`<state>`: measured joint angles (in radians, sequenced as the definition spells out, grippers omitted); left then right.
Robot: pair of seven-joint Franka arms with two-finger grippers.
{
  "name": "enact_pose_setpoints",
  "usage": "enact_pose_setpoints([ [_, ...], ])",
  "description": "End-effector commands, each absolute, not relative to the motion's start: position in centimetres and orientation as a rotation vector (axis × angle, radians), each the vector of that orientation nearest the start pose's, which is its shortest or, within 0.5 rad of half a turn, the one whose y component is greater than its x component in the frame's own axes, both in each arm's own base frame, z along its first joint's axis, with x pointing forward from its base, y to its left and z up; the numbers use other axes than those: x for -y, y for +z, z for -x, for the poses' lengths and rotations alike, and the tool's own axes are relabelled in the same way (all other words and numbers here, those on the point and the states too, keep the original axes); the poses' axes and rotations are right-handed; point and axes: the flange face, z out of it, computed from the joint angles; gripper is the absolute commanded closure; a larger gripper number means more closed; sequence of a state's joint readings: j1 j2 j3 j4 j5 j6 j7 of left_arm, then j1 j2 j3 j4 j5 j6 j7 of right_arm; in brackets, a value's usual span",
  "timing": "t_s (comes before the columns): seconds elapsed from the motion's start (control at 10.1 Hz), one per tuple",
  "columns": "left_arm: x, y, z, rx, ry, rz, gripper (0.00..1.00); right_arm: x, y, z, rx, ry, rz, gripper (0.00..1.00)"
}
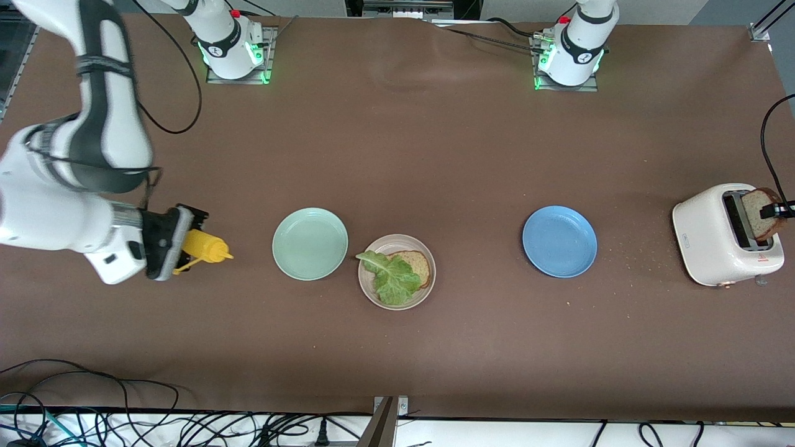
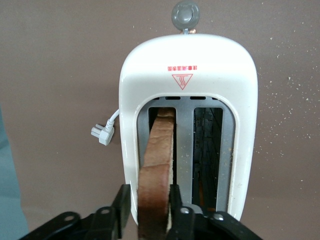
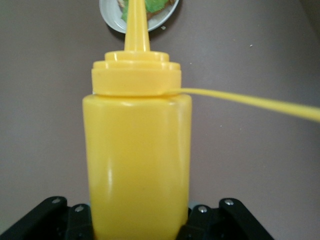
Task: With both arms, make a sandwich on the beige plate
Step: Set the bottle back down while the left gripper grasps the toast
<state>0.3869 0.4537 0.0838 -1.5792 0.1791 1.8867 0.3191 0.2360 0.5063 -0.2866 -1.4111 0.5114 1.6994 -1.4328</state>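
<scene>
The beige plate (image 1: 371,292) holds one toasted bread slice (image 1: 417,264) with a green lettuce leaf (image 1: 391,276) lying over it. A second bread slice (image 1: 754,214) stands up out of a white toaster (image 1: 708,233) at the left arm's end of the table. My left gripper (image 1: 779,211) is over the toaster, closing on that slice's (image 2: 159,145) upper edge. My right gripper (image 1: 186,245) hangs over the table at the right arm's end. It is shut on a yellow squeeze bottle (image 1: 208,246) held sideways, its nozzle toward the plates.
A mint-green plate (image 1: 309,243) lies beside the beige plate toward the right arm's end. A blue plate (image 1: 559,241) lies toward the toaster. Crumbs are scattered between the blue plate and the toaster. The toaster's cord ends in a loose plug on the table.
</scene>
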Motion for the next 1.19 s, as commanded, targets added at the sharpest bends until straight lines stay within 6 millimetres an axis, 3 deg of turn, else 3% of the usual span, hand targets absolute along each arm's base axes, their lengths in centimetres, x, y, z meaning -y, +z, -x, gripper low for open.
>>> enact_pose_setpoints([
  [0.0, -30.2, 37.6, -58.2, 0.113, 0.315, 3.004, 1.0, 1.3, 38.3, -66.0, 1.614, -0.307, 1.922, 1.0],
  [0.1, -29.9, 37.7, -58.5, 0.111, 0.309, 3.002, 1.0, 5.2, 35.9, -64.6, 1.586, -0.376, 1.841, 1.0],
  [0.3, -29.8, 38.3, -58.9, 0.108, 0.291, 2.999, 1.0, 10.8, 30.2, -61.4, 1.504, -0.528, 1.681, 1.0],
  [0.4, -29.5, 38.9, -59.1, 0.108, 0.292, 2.999, 1.0, 12.8, 27.5, -60.3, 1.496, -0.583, 1.601, 1.0],
  [0.5, -29.0, 40.8, -59.7, 0.106, 0.31, 2.998, 1.0, 14.5, 24.8, -59.3, 1.478, -0.621, 1.549, 1.0],
  [0.69, -28.0, 43.4, -60.8, 0.088, 0.348, 2.997, 1.0, 16.2, 20.7, -57.9, 1.499, -0.711, 1.459, 1.0],
  [0.89, -25.6, 44.9, -62.0, 0.049, 0.389, 3.0, 1.0, 16.2, 16.5, -56.8, 1.502, -0.794, 1.36, 1.0],
  [1.09, -24.8, 46.2, -63.2, 0.066, 0.405, 3.05, 1.0, 16.2, 13.2, -55.7, 1.471, -0.876, 1.301, 1.0],
])
